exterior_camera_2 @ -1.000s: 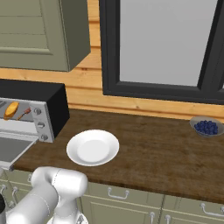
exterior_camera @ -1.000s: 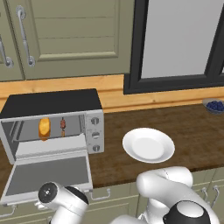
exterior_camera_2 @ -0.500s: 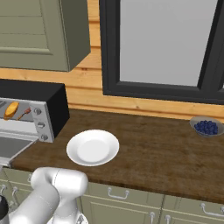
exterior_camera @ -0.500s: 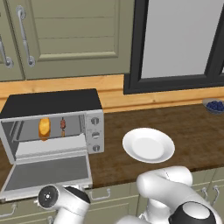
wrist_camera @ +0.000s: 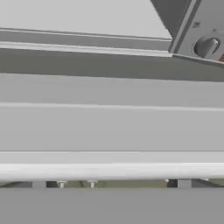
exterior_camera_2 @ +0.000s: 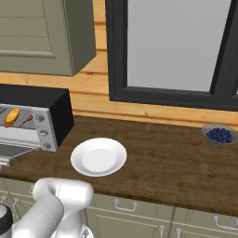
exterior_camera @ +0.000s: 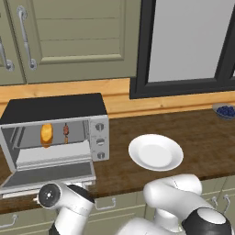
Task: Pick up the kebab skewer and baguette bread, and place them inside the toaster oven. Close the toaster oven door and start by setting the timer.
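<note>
Countertop toaster oven door (exterior_camera: 50,175) hangs open—its bar handle (wrist_camera: 109,170) just before wide-open, empty jaws.

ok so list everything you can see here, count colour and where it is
toaster oven: one, silver with black top, left end of the counter
toaster oven door: one, silver frame with grey glass, hanging open in front of the oven
baguette bread: one, golden-orange, inside the oven, left
kebab skewer: one, dark red-brown chunks, inside the oven beside the bread
knobs: three, silver, stacked on the oven's right side
plate: one, white, on the counter right of the oven
bowl of blueberries: one, dark blue, far right by the window
counter: one, dark wood
cabinets: olive green, above the oven
robot arm: white, low in front of the open door
</note>
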You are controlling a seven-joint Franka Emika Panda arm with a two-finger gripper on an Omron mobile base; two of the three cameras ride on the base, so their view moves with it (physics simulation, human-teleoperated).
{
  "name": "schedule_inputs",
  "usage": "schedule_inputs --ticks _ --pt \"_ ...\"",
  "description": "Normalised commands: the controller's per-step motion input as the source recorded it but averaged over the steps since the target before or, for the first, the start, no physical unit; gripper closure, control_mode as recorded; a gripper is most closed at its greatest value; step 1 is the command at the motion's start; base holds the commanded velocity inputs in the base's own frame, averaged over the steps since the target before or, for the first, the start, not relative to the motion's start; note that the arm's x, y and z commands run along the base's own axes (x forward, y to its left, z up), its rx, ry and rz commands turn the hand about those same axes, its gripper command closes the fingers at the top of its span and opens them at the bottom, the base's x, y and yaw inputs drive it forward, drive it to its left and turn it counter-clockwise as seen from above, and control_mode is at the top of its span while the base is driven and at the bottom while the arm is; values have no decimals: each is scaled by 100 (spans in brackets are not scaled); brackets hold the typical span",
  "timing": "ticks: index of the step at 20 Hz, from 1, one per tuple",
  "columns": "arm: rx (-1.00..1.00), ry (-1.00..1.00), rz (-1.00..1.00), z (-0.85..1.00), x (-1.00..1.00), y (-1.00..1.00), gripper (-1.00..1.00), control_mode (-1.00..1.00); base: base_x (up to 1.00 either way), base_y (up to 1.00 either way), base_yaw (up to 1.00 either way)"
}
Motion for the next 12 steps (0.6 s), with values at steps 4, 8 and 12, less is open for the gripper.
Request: schedule_inputs --ticks 4,8,12 --pt "0 0 0 60 100 -35 -100 -100 0 0 0" --pt "0 3 0 47 100 -37 -100 -100 0 0 0" --pt "0 6 0 41 98 -32 -100 -100 0 0 0"
